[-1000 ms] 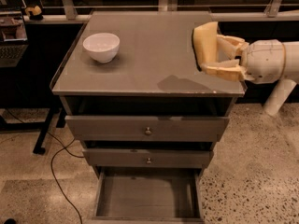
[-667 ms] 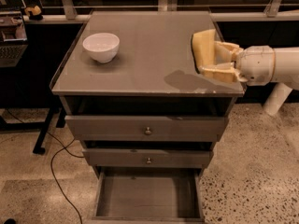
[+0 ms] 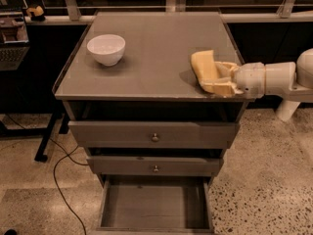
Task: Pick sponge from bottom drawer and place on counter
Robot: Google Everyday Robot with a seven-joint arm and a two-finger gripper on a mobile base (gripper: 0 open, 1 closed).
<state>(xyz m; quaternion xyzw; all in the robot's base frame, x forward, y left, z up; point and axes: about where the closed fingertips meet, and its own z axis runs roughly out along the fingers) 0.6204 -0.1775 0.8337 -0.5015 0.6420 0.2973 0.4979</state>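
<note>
The sponge can be picked out as a separate shape: the pale-yellow block at the claw's front is the sponge point(image 3: 203, 76) itself, held in the claw. The bottom drawer point(image 3: 154, 212), lowest of the three below the bench's front edge, stands pulled out and shows a flat grey floor.

The claw is over the bench point(image 3: 156, 53) at its front right corner, low above the grey top, with a dark shadow just to the side nearer the bench's middle. Whether it touches the surface is unclear. It is grasping the sponge. It reaches in across the bench's right edge on a white arm point(image 3: 266, 77) that lies roughly level, with the cream-yellow end pointing toward the bench's middle.

A white bowl point(image 3: 106, 49) stands upright on the bench's rear left part, well apart from the claw. Under the bench's front, the top drawer point(image 3: 154, 134) and the middle drawer point(image 3: 155, 165) each carry a small knob, and both stand slightly out. Off the bench's left side a dark cable point(image 3: 63, 180) trails over the speckled floor point(image 3: 264, 180)
</note>
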